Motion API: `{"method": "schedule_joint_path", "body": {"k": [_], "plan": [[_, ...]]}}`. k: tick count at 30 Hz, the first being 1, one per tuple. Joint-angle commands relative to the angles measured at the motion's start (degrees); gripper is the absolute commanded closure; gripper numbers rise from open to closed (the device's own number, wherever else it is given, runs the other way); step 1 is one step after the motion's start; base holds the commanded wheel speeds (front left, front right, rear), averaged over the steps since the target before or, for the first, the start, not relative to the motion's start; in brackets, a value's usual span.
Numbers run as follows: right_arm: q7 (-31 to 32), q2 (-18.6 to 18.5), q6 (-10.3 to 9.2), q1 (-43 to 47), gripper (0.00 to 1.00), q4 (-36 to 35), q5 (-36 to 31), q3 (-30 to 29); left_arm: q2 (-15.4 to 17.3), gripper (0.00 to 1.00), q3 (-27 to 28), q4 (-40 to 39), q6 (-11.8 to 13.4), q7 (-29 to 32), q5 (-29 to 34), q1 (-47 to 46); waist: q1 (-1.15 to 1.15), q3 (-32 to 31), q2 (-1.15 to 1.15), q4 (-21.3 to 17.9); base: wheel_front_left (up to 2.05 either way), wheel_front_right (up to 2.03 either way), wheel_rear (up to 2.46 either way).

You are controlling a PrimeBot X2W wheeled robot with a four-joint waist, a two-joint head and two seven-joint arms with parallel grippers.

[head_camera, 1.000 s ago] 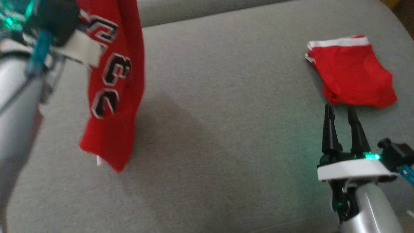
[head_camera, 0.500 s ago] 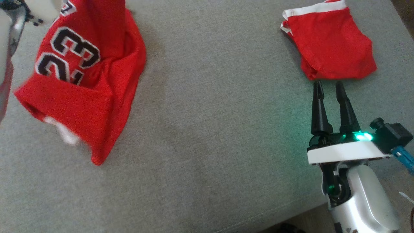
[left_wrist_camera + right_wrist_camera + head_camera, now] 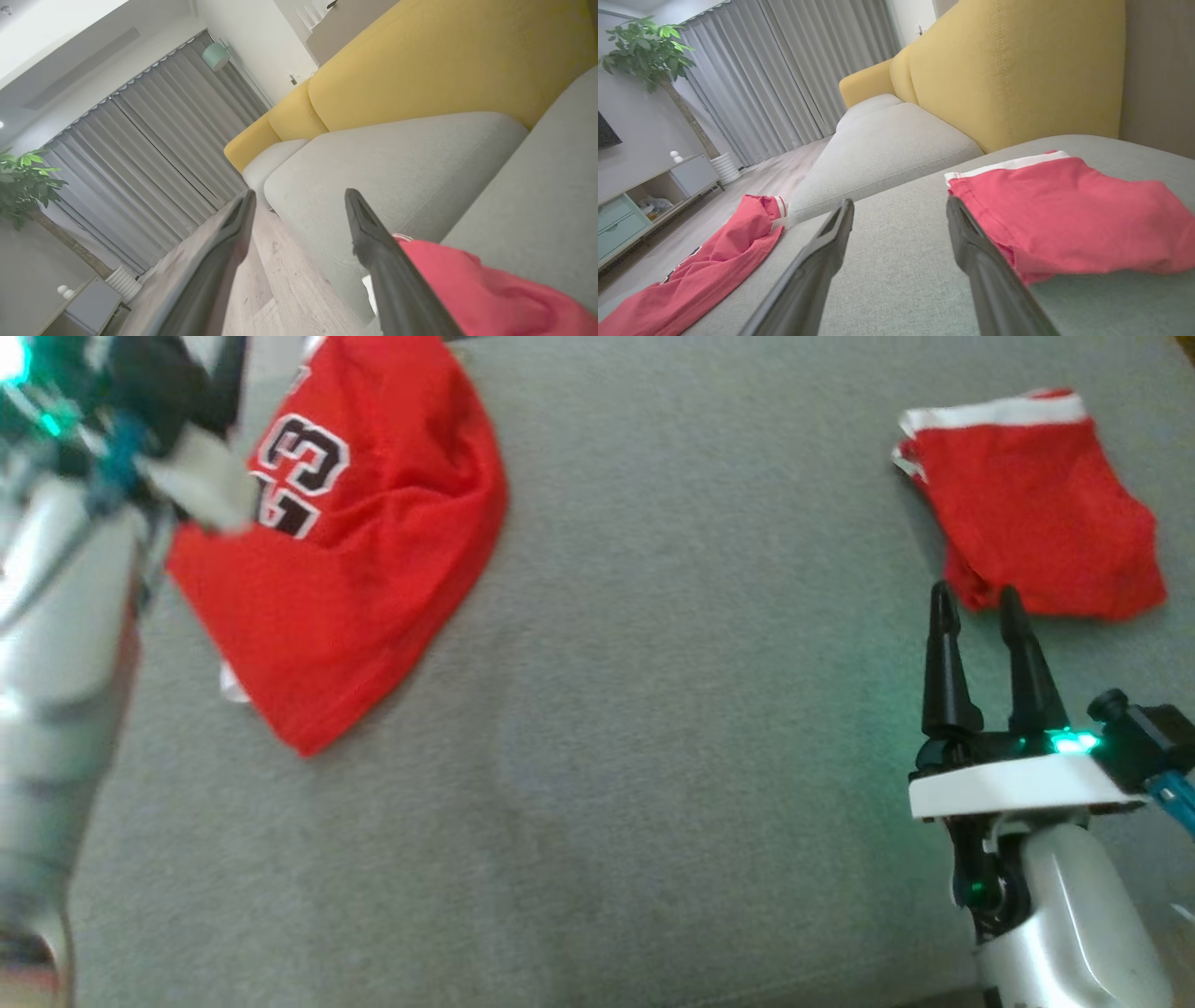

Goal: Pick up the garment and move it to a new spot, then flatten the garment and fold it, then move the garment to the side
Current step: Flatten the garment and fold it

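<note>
The garment [image 3: 355,551] is a red jersey with black-and-white numbers. It lies crumpled on the grey sofa cushion [image 3: 653,728] at the upper left of the head view. It also shows as red cloth [image 3: 490,289] in the left wrist view and low on the left [image 3: 714,266] in the right wrist view. My left gripper [image 3: 300,196] is open with nothing between its fingers, right beside the jersey's edge. My left forearm [image 3: 56,616] is blurred at the far left. My right gripper [image 3: 976,597] is open and empty, its tips at the near edge of a folded red garment [image 3: 1032,504].
The folded red garment [image 3: 1064,210] with a white band lies at the cushion's far right. A yellow backrest [image 3: 1008,70] rises behind it. Another grey seat cushion [image 3: 887,149] adjoins on the left, beyond it wood floor [image 3: 280,289], curtains and a low cabinet [image 3: 654,191].
My left gripper opened and let go of the jersey, which dropped from hanging onto the cushion and settled in a heap. The head camera shifted. My right gripper held still.
</note>
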Motion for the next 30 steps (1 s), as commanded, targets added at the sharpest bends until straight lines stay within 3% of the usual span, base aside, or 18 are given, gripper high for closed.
{"method": "schedule_joint_path", "body": {"k": [1,9,14,21,30], "plan": [[-0.4,-0.2,-0.04,0.0,0.0,-1.6,-0.4,1.0,2.2,0.0,2.0,-2.1,0.4,-0.5,-0.5,-1.3,0.0,-1.8,0.0,2.1,0.0,0.0,0.0],[-0.4,-0.2,-0.04,2.3,0.0,-0.7,-2.3,-1.2,1.4,0.0,1.8,-14.0,3.2,1.5,-5.0,15.2,0.0,-6.2,0.0,8.4,0.0,0.0,0.0],[-0.4,-0.2,-0.04,3.8,0.0,-0.7,-2.3,-0.8,0.6,0.0,2.9,-22.0,7.6,3.1,-8.1,26.5,0.0,-8.2,0.0,10.5,0.0,0.0,0.0],[-0.4,-0.2,-0.04,5.8,0.0,-0.7,-2.2,0.2,-3.0,0.0,4.3,-29.2,15.0,2.2,-12.3,42.4,0.0,-9.7,0.0,11.9,0.0,0.0,0.0],[-0.4,-0.2,-0.04,6.2,0.0,-1.1,-3.2,-0.3,-5.3,0.0,4.8,-31.0,18.2,0.1,-14.0,47.1,0.0,-9.7,0.0,13.8,0.0,0.0,0.0]]}}
